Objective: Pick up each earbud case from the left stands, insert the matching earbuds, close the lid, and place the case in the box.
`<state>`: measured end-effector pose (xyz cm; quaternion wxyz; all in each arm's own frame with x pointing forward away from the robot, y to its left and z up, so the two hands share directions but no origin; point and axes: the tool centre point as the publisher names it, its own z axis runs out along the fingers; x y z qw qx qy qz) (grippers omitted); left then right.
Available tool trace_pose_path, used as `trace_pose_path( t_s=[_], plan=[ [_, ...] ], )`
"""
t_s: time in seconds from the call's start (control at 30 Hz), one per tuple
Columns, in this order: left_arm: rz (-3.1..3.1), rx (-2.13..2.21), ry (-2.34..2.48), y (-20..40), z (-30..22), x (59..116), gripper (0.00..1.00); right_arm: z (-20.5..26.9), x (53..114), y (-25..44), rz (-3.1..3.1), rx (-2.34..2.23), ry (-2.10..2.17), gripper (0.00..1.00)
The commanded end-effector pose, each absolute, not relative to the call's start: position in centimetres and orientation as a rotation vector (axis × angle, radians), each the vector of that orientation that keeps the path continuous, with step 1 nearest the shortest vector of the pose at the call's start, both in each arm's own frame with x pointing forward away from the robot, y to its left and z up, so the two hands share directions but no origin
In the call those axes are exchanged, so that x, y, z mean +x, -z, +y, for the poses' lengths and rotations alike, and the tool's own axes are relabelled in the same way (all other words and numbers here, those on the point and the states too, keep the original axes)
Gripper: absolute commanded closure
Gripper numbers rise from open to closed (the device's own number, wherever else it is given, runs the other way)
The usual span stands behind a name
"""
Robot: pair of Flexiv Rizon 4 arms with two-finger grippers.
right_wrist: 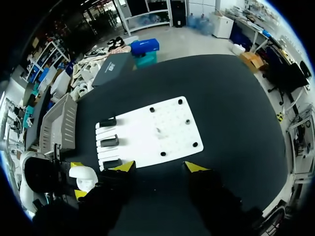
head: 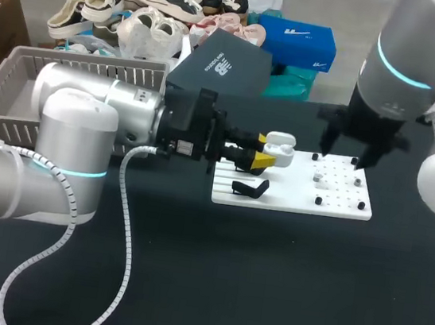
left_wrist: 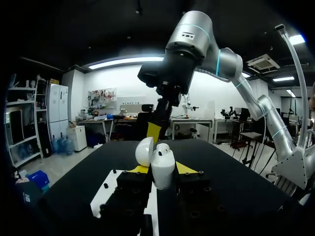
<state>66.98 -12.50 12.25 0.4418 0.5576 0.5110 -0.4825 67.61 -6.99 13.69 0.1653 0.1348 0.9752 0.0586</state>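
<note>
Closest to your left wrist camera, the left gripper (left_wrist: pixel 162 172) is clamped on the white earbud case (left_wrist: pixel 162 160), one finger on each flank. The lid (left_wrist: pixel 144 151) is hinged back and the mouth faces up. From above, the case hangs at the stand end of the white board (head: pixel 340 207), close by its corner; you cannot tell whether it is over the board or just off it. The right gripper (right_wrist: pixel 161 167) sits above the board's peg end, fingers apart and nothing between them. I judge the step in hand to be loading the earbuds. Hold the left arm steady with the case mouth level, bring the right gripper down square over one bud, and pinch it lightly. Match it to its own well before pressing, and leave the lid open until both sit flush. From above only one black stand (head: pixel 250 188) shows on the board, the left arm covering the others; the right wrist camera shows three. The earbuds are hard to pick out: two pale specks (head: pixel 317 177) among the black pegs (head: pixel 318 201) may be them, but that is uncertain. Whether the case's wells are empty does not show. The grey basket (head: pixel 18 96) stands on the bench (head: pixel 264 297) beyond the left arm from the board and is partly hidden by that arm.
</note>
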Motion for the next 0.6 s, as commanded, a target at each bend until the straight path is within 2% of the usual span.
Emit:
trace_pose_path(
  t_s=[0.03, 0.1, 0.6],
  plan=[
    [1.276, 1.389, 1.194, -12.0, -11.7, 66.9, 1.00, -6.8, 69.0, -12.3, 2.798, 0.382, -0.197, 0.45],
    [1.284, 1.381, 1.186, -11.9, -11.2, 66.8, 1.00, -6.6, 69.4, -11.9, 2.811, 0.383, -0.201, 0.50],
    [1.295, 1.354, 1.112, -11.8, -10.0, 66.5, 1.00, -5.6, 72.4, -7.7, 2.907, 0.371, -0.144, 0.47]
  ],
)
